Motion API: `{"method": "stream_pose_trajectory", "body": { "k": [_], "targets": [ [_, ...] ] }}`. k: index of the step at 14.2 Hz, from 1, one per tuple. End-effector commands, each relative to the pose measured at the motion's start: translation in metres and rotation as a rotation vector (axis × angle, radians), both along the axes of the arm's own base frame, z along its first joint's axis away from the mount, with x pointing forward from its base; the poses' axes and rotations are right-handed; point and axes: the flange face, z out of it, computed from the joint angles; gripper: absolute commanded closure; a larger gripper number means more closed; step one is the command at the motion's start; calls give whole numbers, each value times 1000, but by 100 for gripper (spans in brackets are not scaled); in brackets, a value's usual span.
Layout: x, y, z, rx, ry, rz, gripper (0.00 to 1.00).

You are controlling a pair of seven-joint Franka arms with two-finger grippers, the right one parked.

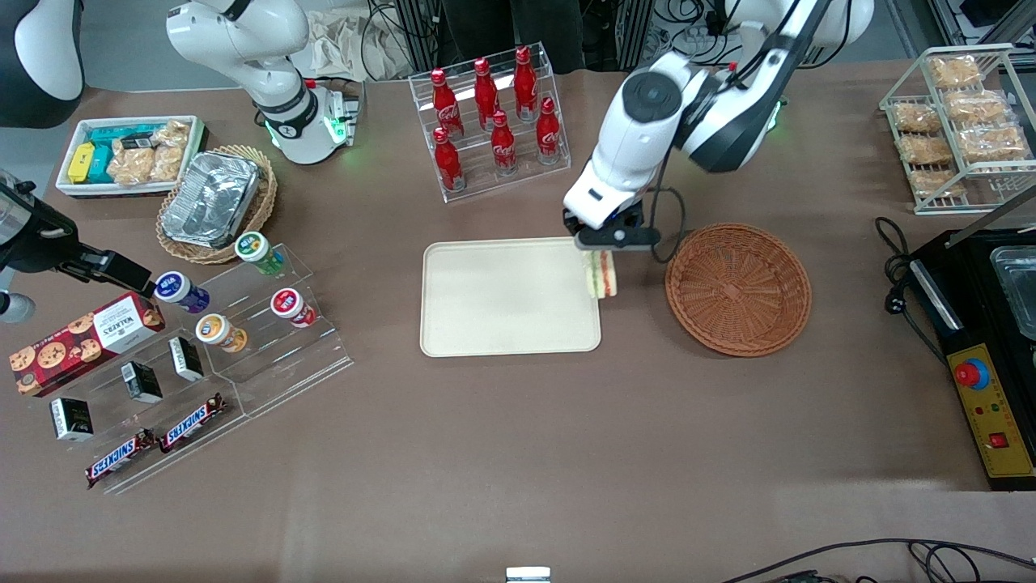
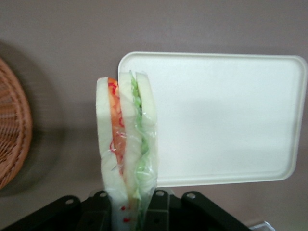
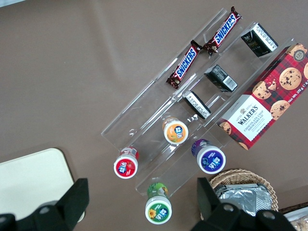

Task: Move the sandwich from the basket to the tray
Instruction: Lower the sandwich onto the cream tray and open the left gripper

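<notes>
— Cream tray (image 1: 502, 300), wicker basket (image 1: 738, 289): which lies nearer the gripper (image 1: 603, 263) right now?

— Tray, I'd say. The jaws are clamped on the sandwich (image 1: 602, 275), which hangs clear of the basket (nothing is left in it) and sits right over the tray's rim on the basket side.

— So is it over the tray yet?

— Barely. In the wrist view the sandwich (image 2: 126, 139) stands on end, its long axis running straight out from the jaws, with the tray (image 2: 226, 115) spread out beside it and only one edge beneath.

— What does the next move need?

— Probably a short carry toward the tray's middle, away from the basket, then down onto it rather than the counter.
</notes>
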Motion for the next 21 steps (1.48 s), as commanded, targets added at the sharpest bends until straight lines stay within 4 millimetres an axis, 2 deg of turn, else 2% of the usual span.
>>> {"method": "stream_pose_trajectory", "body": {
  "k": [1, 5, 7, 8, 12, 13, 14, 15, 16, 17, 19, 21],
  "targets": [
    [-4, -16, -45, 29, -12, -68, 100],
    [-2, -23, -110, -21, -8, -68, 100],
    [-9, -32, -129, -25, -17, -103, 100],
    [-8, -30, -136, -10, -18, -117, 100],
    [-4, -27, -152, -18, -20, -105, 100],
    [-4, -27, -151, -18, -22, -109, 72],
    [-3, -26, -150, -16, -23, -109, 8],
    [0, -23, -147, -18, -27, -99, 0],
    [6, -21, -137, -22, -40, -91, 0],
    [14, -15, -118, -26, -60, -71, 0],
    [19, -8, -69, -3, -72, -52, 0],
    [39, 20, -12, 66, -57, -13, 0]
  ]
}}
